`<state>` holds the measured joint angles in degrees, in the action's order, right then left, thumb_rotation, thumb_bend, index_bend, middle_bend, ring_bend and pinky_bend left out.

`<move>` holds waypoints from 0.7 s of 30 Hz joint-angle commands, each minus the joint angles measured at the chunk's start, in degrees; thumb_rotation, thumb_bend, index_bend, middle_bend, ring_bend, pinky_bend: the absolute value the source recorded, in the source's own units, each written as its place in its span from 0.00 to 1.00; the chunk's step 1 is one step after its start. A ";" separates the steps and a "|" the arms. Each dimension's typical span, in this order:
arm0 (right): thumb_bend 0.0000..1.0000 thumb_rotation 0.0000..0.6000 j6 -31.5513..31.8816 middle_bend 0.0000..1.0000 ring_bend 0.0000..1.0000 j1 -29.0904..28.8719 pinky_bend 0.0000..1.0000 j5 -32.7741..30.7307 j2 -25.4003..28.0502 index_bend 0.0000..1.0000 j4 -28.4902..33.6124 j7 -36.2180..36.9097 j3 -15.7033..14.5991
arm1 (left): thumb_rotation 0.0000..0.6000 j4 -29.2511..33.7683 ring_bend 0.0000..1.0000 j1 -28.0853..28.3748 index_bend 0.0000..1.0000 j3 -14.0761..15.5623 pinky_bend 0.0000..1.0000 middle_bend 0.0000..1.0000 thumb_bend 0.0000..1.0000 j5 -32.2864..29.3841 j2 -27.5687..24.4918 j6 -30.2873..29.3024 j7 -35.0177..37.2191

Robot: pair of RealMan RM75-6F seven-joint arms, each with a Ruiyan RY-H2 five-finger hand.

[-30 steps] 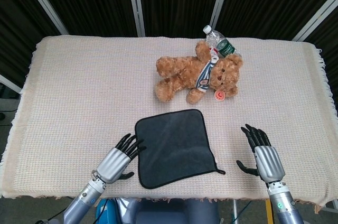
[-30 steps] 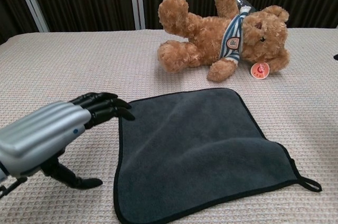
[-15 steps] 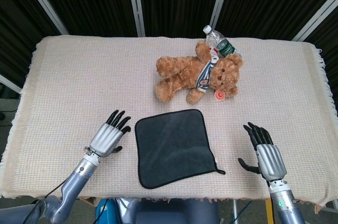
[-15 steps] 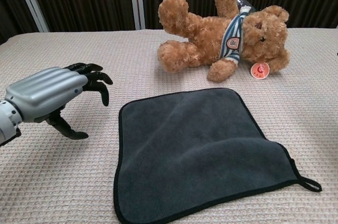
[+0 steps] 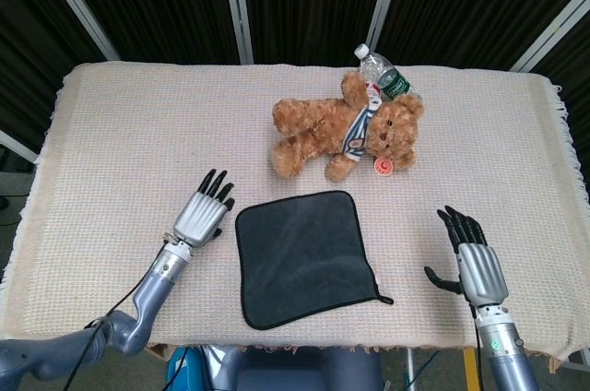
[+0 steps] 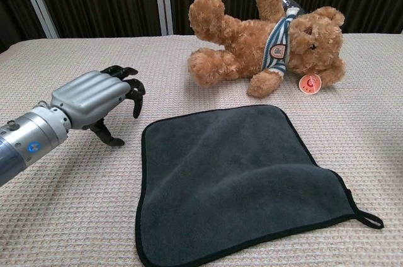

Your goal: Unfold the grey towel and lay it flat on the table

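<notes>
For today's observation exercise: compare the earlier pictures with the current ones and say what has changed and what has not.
The left hand moved forward off the grey towel's edge and now hovers beside it, holding nothing. The right hand shifted slightly right. The towel, teddy bear and bottle stayed put.

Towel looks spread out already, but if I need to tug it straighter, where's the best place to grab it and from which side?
Probably the small hanging loop at the near right corner of the grey towel. It juts past the hem and lies free on the tablecloth, so fingers can pinch it. Come in with the right hand from the right; it is open and nearest that corner.
</notes>
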<state>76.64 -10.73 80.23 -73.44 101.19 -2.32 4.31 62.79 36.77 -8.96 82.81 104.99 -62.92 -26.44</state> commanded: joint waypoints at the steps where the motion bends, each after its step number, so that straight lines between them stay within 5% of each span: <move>1: 0.26 1.00 -0.18 0.00 0.00 -0.08 0.00 -0.35 0.13 0.00 -0.23 0.49 0.27 | 1.00 -3.98 0.00 1.84 0.46 -0.96 0.00 0.20 0.15 0.00 3.12 0.08 1.93; 6: 0.26 1.00 -0.45 0.00 0.00 -0.21 0.00 -0.74 0.24 0.00 -0.49 0.95 0.53 | 1.00 -6.54 0.00 3.27 0.41 -1.39 0.00 0.20 0.18 0.27 5.43 -0.23 3.53; 10: 0.26 1.00 -0.70 0.00 0.00 -0.30 0.00 -1.09 0.32 0.00 -0.59 1.32 0.71 | 1.00 -6.23 0.00 4.01 0.36 -0.90 0.00 0.18 0.38 0.50 5.61 0.64 5.03; 14: 0.26 1.00 -0.83 0.00 0.00 -0.30 0.00 -1.00 0.52 0.00 -0.55 1.86 0.66 | 1.00 -1.91 0.00 4.48 0.32 0.49 0.00 0.16 0.53 0.52 2.24 3.72 6.17; 21: 0.26 1.00 -0.38 0.00 0.00 -0.05 0.00 -0.10 0.59 0.00 -0.14 2.21 0.24 | 1.00 6.45 0.00 5.00 0.29 3.01 0.00 0.15 0.55 1.02 -6.48 7.67 5.07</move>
<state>76.21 -10.82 80.06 -72.85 101.00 -0.14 4.60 66.67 41.50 -7.04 83.80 101.20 -57.03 -20.98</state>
